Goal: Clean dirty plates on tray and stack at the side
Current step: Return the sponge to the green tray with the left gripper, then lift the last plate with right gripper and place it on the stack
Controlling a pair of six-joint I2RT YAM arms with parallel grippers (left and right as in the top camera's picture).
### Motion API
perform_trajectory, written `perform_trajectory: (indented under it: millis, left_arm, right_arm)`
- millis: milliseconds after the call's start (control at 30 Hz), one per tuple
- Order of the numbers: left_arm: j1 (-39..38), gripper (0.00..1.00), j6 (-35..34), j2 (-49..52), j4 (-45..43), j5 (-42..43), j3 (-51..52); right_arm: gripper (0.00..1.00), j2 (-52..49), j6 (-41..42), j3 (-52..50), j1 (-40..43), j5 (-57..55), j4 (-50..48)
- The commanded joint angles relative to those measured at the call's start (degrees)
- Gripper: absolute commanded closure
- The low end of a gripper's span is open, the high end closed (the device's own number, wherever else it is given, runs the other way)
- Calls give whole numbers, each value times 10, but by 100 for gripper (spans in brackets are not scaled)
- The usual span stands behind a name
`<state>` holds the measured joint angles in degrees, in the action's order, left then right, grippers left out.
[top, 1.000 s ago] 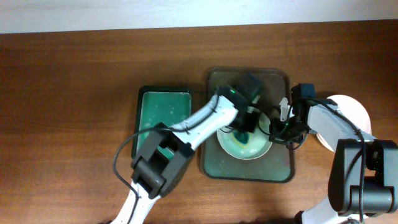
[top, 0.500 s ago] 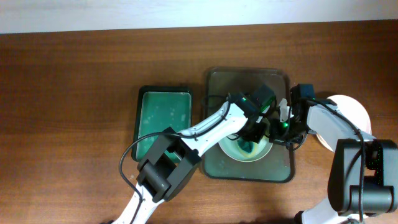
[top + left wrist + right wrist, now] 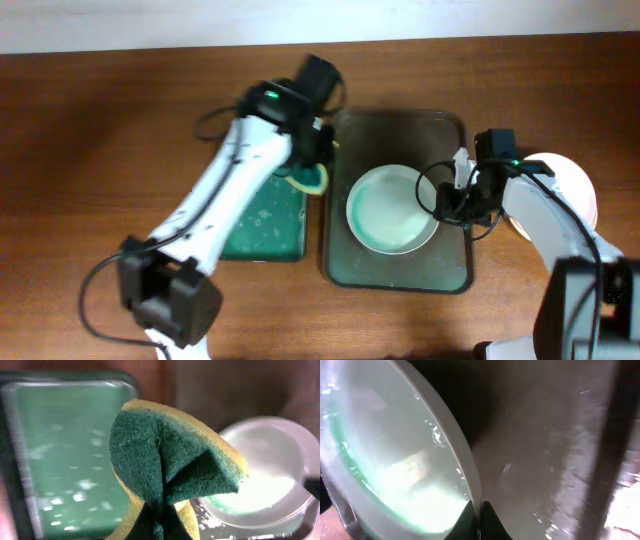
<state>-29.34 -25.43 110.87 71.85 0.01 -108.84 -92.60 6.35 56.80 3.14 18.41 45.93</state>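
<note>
sponge held off the tray, plate rim pinched

the left gripper (image 3: pixel 159 526) was pressed together on a folded sponge (image 3: pixel 170 460), its dark green scouring face outward and yellow foam showing along the edges. seen from overhead, it hung over the seam between the bright green tray (image 3: pixel 258 225) on the left and the dark tray (image 3: pixel 400 122) on the right. the right gripper (image 3: pixel 479 519) had its jaws nipped on the right rim of a white plate (image 3: pixel 390 210), one finger inside the rim and one outside.

that plate sat in the middle of the dark tray, open face up, with a wet, pale teal film over its floor. being round, it had no long axis. whether its gripped edge was lifted off the tray floor could not be told. the dark tray's long axis ran far to near, parallel to the green tray beside it.

a second plate (image 3: pixel 575 178) lay on the table to the right of the dark tray, partly hidden under the right arm. whether it was one plate or a stack could not be made out.

the brown wood-grain table (image 3: pixel 100 150) carried everything, and a pale strip (image 3: pixel 300 20) ran along its far edge. pale wet flecks dotted the green tray's floor. the left wrist view was blurred.
</note>
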Motion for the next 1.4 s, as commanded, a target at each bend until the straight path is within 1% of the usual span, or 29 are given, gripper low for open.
perform_trajectory:
  millis: [0,100,167,333,367,433,467,533,567,600,633,667,700,733,800,867,1033,1133,1233,1367]
  left_arm:
    - [36,100,19,7,14,-20,19]
    - [61,100,19,8,-17,-26,89]
    - [70,100,19,8,-43,-28,131]
    - [87,100,19,8,-148,-28,260]
    - [88,98,19,8,-153,-28,271]
    - [88,84,19,7,-153,-26,274]
    - [88,74,19,4,-153,-14,269]
    - [88,59,19,-7,-151,9,259]
    - [89,48,19,-19,-148,18,253]
    - [89,41,19,-32,-145,22,248]
    - [91,38,19,-48,-139,24,244]
    - [92,33,19,-64,-136,24,242]
    - [93,25,19,-88,-133,24,242]
    - [93,21,19,-110,-131,23,242]
    - [93,1,19,-154,-126,24,242]
    - [93,0,19,-203,-122,23,242]
    - [93,1,19,-282,-122,21,242]
    - [93,1,19,-295,-122,21,242]
    - [93,1,19,-295,-122,21,242]
    - [93,1,19,-295,-122,21,242]
  right_arm:
    - [96,77,37,8,-34,-97,15]
    - [96,148,76,8,-93,-226,37]
    - [96,188,80,8,-127,-289,43]
    - [96,284,81,8,-225,-448,48]
    - [96,292,81,8,-243,-476,50]
    - [96,298,77,8,-285,-535,57]
    - [96,297,76,8,-303,-560,60]
    - [96,292,76,8,-338,-602,68]
    - [96,288,76,8,-355,-622,75]
    - [96,285,77,8,-370,-636,80]
    - [96,282,77,8,-385,-648,87]
    - [96,281,77,8,-397,-655,89]
    - [96,281,77,8,-419,-668,94]
    - [96,281,77,8,-432,-678,96]
    - [96,281,77,8,-464,-716,99]
    - [96,281,77,8,-496,-763,102]
    - [96,281,77,8,-558,-874,102]
    - [96,281,76,8,-579,-910,103]
    - [96,281,76,8,-579,-936,102]
    - [96,281,76,8,-579,-942,103]
